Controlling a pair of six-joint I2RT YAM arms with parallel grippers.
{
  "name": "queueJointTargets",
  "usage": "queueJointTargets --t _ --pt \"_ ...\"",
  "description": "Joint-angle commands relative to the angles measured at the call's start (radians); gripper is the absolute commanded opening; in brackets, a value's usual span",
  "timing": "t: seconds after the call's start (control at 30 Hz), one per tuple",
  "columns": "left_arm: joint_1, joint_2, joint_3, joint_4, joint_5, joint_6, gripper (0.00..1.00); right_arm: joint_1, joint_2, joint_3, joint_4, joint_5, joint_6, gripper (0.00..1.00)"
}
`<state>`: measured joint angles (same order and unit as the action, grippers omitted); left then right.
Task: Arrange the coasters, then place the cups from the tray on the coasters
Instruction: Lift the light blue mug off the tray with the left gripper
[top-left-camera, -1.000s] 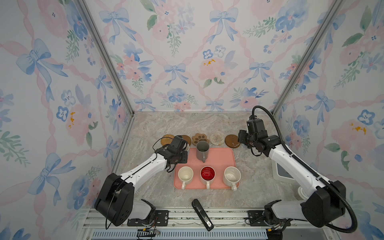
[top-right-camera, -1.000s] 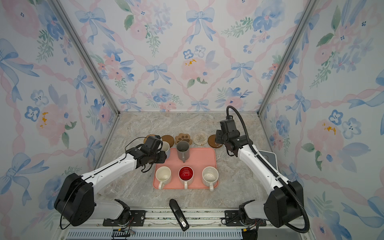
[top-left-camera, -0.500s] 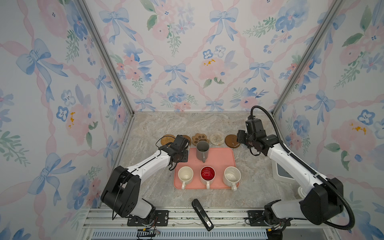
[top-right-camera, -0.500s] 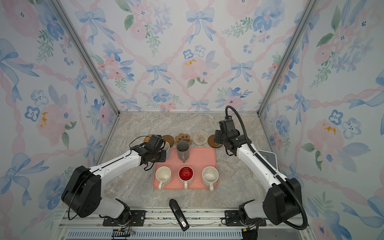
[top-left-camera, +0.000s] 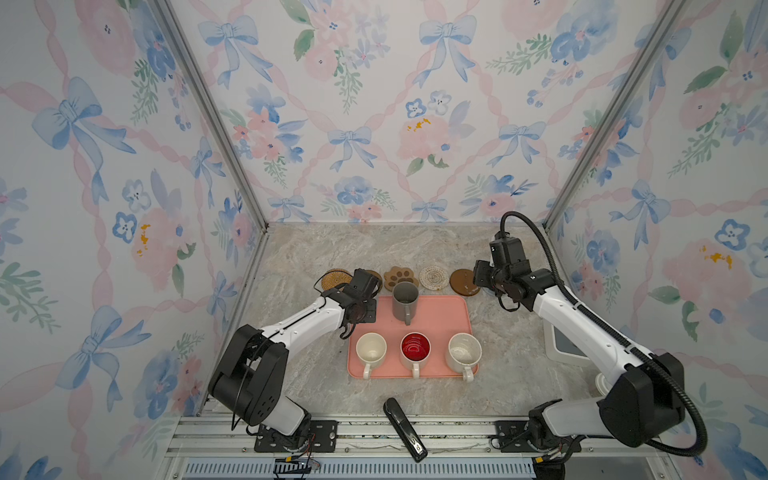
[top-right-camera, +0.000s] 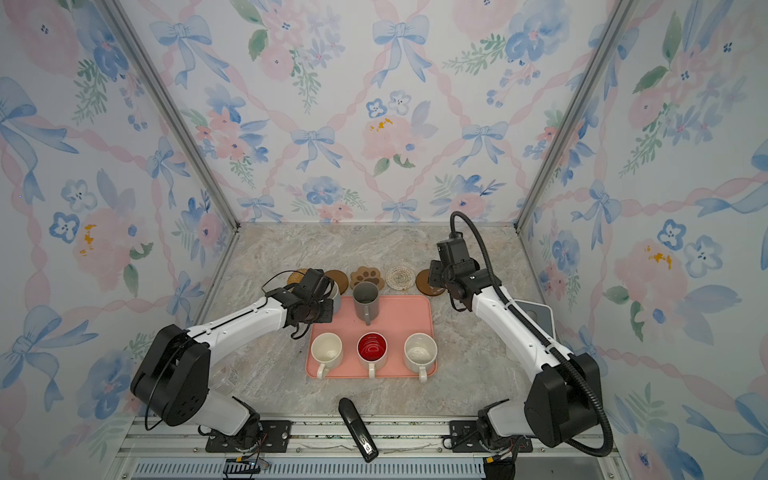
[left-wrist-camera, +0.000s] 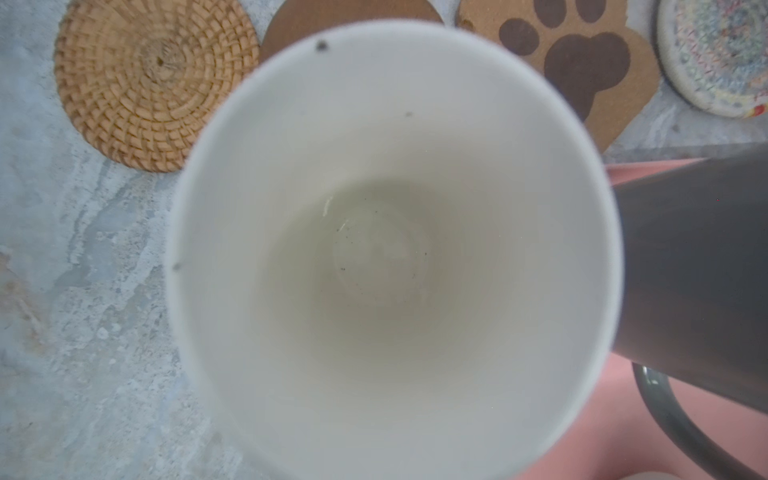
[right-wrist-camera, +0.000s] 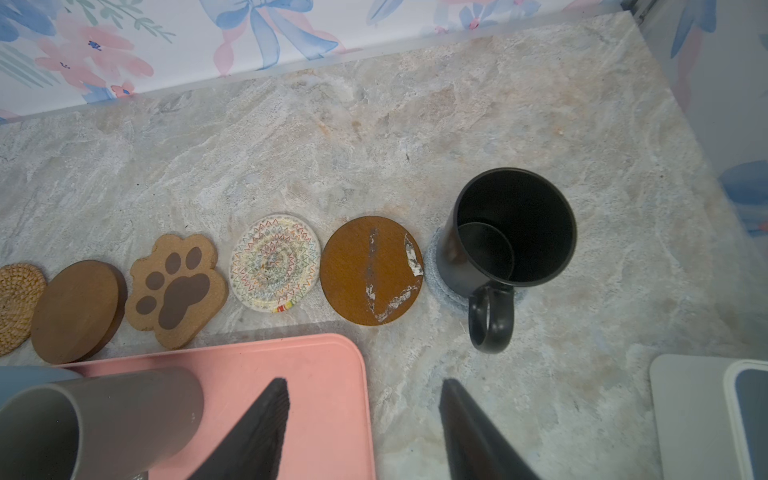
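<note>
Salmon-pink tray (top-left-camera: 449, 316), black cup (right-wrist-camera: 515, 224), brown paw-print coaster (right-wrist-camera: 176, 291)

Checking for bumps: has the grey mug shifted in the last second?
No. The grey mug stays at the tray's far edge, just in front of the paw-print coaster.

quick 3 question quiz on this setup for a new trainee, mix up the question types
1. True or false: the black mug stands on the pale blue coaster.
2. How many mugs stand in the near row of the tray?
3. Which coaster lies between the paw-print coaster and the scuffed brown coaster?
A. woven rattan coaster
B. cream crochet coaster
C. pale blue coaster

Key: 1 true; 2 three; 3 B
</note>
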<state>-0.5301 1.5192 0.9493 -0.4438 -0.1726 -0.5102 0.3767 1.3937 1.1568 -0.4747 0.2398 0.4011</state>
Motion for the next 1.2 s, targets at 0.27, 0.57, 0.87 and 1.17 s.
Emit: queueJointTargets --t 0.27,0.57,0.87,1.17 --pt "-0.004 -0.055 0.043 -0.013 -0.091 -0.018 0.00 0.008 -0.005 -0.011 -0.001 0.007 0.009 0.60" --pt "0.012 -0.146 0.068 -0.014 -0.170 0.011 0.00 0.011 -0.008 -0.017 0.003 0.005 0.013 0.58" --pt "0.117 -0.071 0.146 -0.011 -0.162 0.071 0.00 0.011 -0.025 -0.025 -0.002 0.007 0.015 0.57" --pt "0.216 0.039 0.216 0.015 -0.168 0.111 0.00 0.011 -0.033 -0.037 -0.011 0.012 0.016 0.57"
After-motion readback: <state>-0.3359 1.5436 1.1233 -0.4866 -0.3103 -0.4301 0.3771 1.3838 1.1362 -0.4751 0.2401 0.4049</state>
